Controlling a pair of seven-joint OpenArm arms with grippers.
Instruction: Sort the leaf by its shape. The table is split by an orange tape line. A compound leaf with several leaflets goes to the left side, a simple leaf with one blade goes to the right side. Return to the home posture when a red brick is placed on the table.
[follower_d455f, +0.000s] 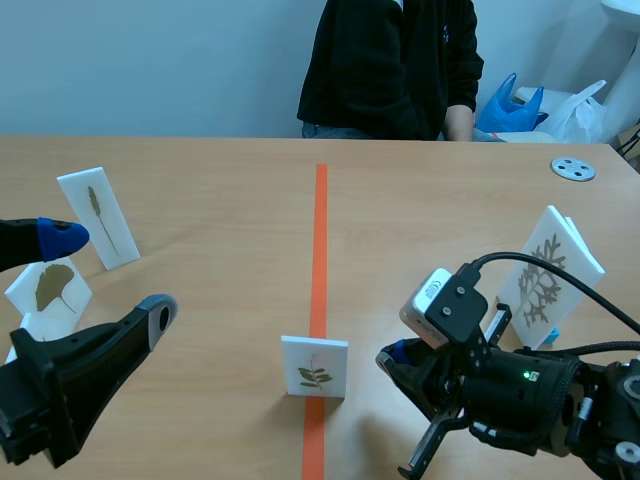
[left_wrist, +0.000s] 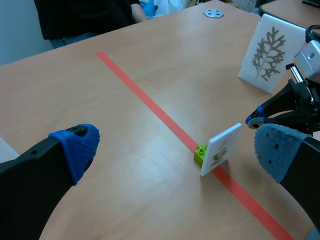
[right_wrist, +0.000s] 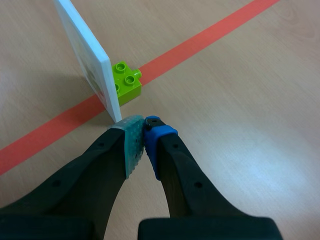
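1. Scene view: leaf card (follower_d455f: 315, 367), showing a sprig of several leaflets, stands upright on the tape line (follower_d455f: 320, 230). My right gripper (follower_d455f: 392, 357) is just beside it and much nearer than my left gripper (follower_d455f: 105, 275).
2. Left wrist view: my left fingers are spread wide and empty, with the card on its green brick (left_wrist: 201, 154) ahead.
3. Right wrist view: my right fingers are pinched together on nothing. The card's thin near edge is just ahead of the tips, its face running away from me.

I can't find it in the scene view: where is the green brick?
Both wrist views show the green brick on the orange tape line, against the back of the small leaf card.
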